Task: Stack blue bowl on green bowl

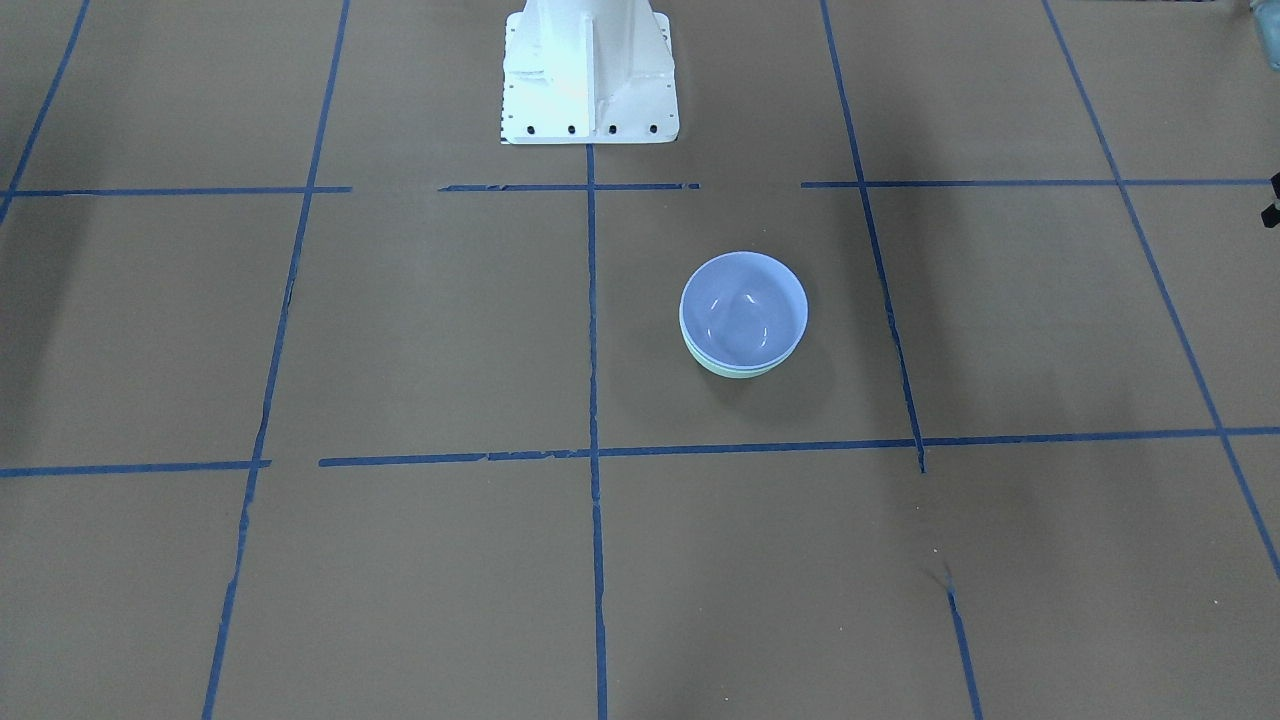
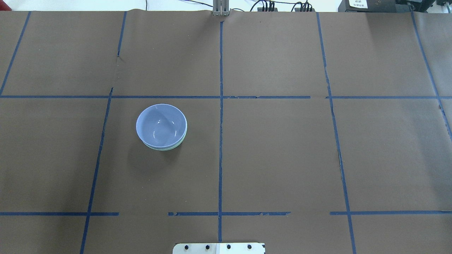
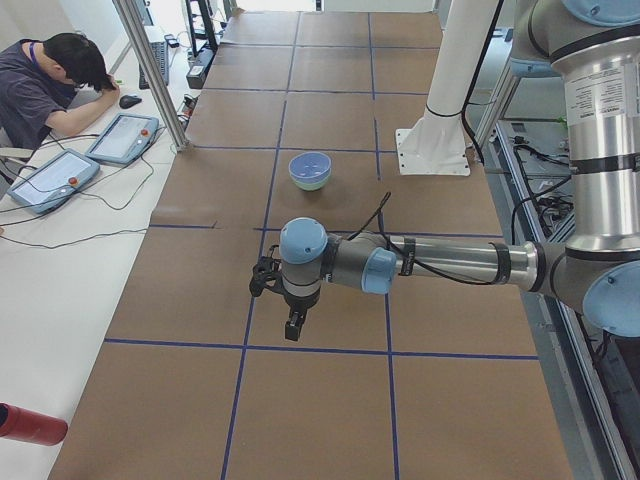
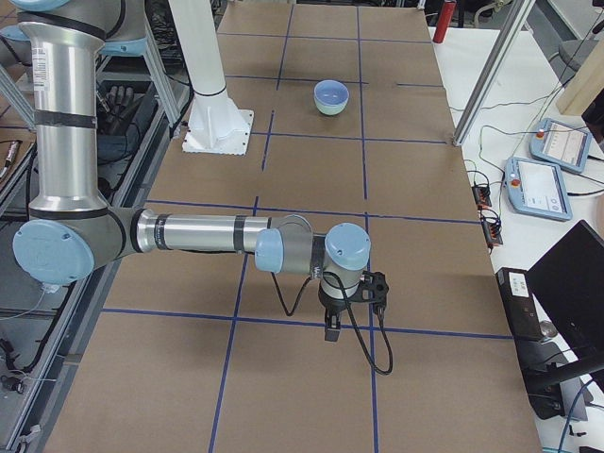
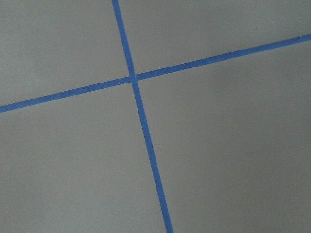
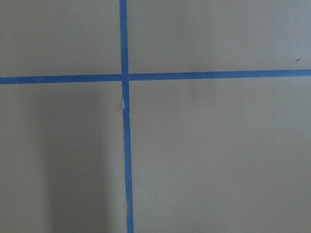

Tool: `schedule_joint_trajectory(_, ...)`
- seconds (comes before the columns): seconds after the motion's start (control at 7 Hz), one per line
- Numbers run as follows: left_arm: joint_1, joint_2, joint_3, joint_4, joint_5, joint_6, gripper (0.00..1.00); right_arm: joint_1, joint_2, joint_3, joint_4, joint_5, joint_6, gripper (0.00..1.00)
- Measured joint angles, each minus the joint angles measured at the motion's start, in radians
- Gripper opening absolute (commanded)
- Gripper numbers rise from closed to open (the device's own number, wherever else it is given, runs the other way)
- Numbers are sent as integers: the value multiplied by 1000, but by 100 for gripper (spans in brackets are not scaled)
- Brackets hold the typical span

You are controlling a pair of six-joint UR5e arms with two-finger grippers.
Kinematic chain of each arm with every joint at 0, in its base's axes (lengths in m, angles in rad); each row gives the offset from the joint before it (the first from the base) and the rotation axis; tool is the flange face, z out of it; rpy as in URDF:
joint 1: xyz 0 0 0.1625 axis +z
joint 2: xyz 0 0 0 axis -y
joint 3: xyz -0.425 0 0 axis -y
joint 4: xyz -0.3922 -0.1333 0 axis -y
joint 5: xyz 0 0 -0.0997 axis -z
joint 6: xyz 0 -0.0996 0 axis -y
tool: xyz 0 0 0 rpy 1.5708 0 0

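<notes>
The blue bowl (image 1: 743,310) sits nested inside the green bowl (image 1: 735,372), upright on the brown table. Only a thin mint rim of the green bowl shows under it. In the overhead view the blue bowl (image 2: 161,125) and the green bowl's rim (image 2: 166,149) lie left of the middle line. My left gripper (image 3: 293,328) hangs over the table's left end, far from the bowls (image 3: 310,168). My right gripper (image 4: 331,330) hangs over the right end, far from the bowls (image 4: 331,92). I cannot tell whether either gripper is open or shut. Both wrist views show only tape lines.
Blue tape lines (image 2: 221,116) grid the brown table. The white robot base (image 1: 590,75) stands at the table's robot side. A post (image 3: 150,75) stands at the operators' edge, where a person (image 3: 45,85) sits with tablets (image 3: 122,137).
</notes>
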Motion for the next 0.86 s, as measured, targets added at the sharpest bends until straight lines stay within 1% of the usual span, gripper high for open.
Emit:
schedule_joint_trajectory(0.43, -104, 5, -1, 112, 1, 106, 100, 0, 0, 0, 0, 0, -1, 100)
schedule_joint_trajectory(0.57, -121, 0, 5, 117, 5, 116, 100, 0, 0, 0, 0, 0, -1, 100)
schedule_joint_trajectory(0.86, -129, -3, 17, 84, 7, 124, 100, 1, 1, 0, 0, 0, -1, 100)
